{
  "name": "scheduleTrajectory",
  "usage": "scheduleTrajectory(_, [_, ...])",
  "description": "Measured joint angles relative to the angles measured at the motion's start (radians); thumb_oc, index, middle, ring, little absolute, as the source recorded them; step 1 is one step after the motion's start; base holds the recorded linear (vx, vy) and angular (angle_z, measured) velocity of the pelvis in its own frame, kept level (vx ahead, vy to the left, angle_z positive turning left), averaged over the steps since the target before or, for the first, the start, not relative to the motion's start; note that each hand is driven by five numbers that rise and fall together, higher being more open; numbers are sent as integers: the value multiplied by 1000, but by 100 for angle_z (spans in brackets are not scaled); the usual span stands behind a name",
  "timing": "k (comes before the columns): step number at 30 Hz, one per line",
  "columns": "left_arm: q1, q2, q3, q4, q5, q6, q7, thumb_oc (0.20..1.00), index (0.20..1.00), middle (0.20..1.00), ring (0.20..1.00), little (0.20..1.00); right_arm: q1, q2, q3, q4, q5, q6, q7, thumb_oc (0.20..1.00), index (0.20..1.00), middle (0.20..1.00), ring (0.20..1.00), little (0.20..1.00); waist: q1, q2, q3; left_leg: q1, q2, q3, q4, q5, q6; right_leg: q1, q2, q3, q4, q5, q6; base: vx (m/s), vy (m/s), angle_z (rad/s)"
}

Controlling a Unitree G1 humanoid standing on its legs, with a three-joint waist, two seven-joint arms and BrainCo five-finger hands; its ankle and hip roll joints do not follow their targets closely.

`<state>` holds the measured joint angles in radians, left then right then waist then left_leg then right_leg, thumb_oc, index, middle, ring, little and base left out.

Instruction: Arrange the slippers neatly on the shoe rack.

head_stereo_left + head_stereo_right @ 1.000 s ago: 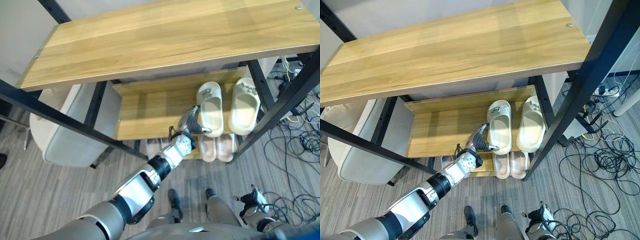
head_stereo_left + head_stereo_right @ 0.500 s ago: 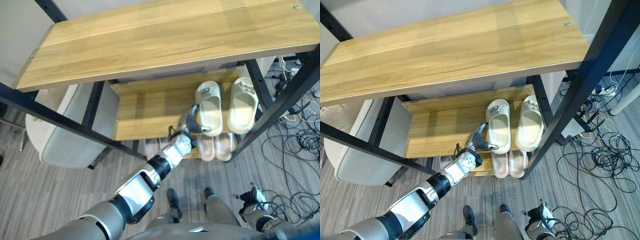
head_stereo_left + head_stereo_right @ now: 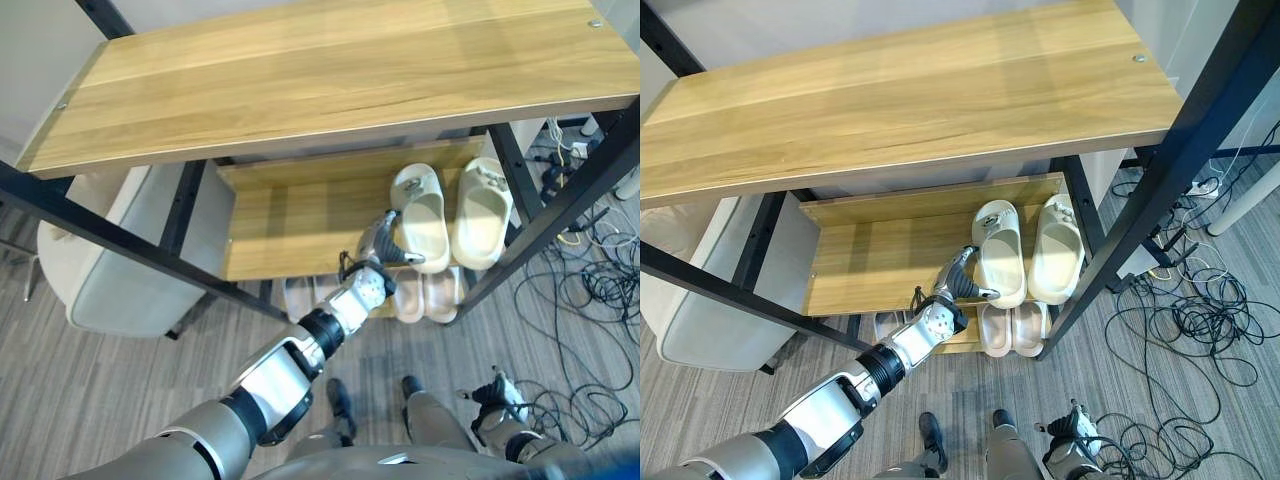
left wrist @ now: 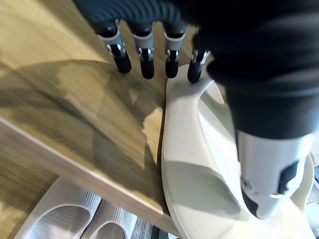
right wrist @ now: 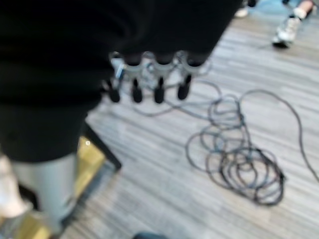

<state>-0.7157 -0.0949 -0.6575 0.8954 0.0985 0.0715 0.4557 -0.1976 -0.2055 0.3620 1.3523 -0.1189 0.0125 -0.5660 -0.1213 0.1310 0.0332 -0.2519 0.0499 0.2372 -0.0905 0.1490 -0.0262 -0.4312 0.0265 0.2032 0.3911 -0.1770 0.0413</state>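
Left eye view: rack (image 3: pixel 300 85) with black frame and wooden top board, which is leaving the rear edge of the middle shelf (image 3: pixel 290 225) in view.

- Cream slippers, one pair: lying side by side at the 3 o'clock end of the middle shelf, toes pointing to 12 o'clock. Left slipper (image 3: pixel 421 217) and right slipper (image 3: pixel 481 211) are sitting close together; whether they are touching is hard to tell. A frame post is crossing in front of the right slipper's outer edge.
- Pink slippers (image 3: pixel 1012 328): lying on the bottom level at 6 o'clock of the cream pair, mostly covered by the middle shelf, only the front ends showing. Another pale pair (image 3: pixel 300 297) is peeking out at 9 o'clock of them, largely hidden by the left arm.
- Left hand (image 3: pixel 378 243): reaching onto the middle shelf at 9 o'clock of the left slipper. In the left wrist view the fingers (image 4: pixel 145 62) are hanging straight over the bare wood beside the slipper's edge, and the thumb is lying over the slipper's heel end; nothing is being gripped.
- Right hand (image 5: pixel 149 79): hanging low over the floor by a cable coil (image 5: pixel 234 169), fingers loose and empty.
- Grey seat (image 3: pixel 120 285): partly cut off behind the rack at 9 o'clock.
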Motion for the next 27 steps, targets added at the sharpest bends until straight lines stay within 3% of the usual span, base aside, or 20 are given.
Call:
scheduleTrajectory(10, [0, 27, 0, 23, 13, 0, 9, 1000, 1000, 1000, 1000, 1000, 4, 0, -5, 5, 17, 0, 0, 1000, 1000, 1000, 1000, 1000, 0, 9, -6, 5, 4, 1, 0, -1, 0, 8, 2, -1, -5, 3, -2, 0, 0, 0])
scheduleTrajectory(14, [14, 157, 53, 0, 41, 5, 9, 1000, 1000, 1000, 1000, 1000, 22, 0, -21, 9, 16, 0, 0, 1000, 1000, 1000, 1000, 1000, 16, 27, -19, 10, 9, -23, 0, 6, -2, 25, 2, -27, -9, 3, -3, -3, 6, 14])
scheduleTrajectory(20, [108, 317, 60, -199, 82, -2, -15, 1000, 1000, 1000, 1000, 1000, 31, -2, -18, 2, 13, 3, 1, 1000, 1000, 1000, 1000, 1000, 62, 32, -23, 52, 20, -55, 0, 0, -14, 86, 5, -58, -22, -4, -10, -6, -22, 16])
scheduleTrajectory(27, [291, 360, 71, -366, 94, -21, -110, 1000, 1000, 1000, 1000, 1000, 55, 2, -22, 0, -5, 22, 13, 1000, 1000, 1000, 1000, 1000, 84, 28, -33, 104, 25, -91, 0, -5, -18, 166, 1, -103, -49, -9, -20, 6, -25, 17])
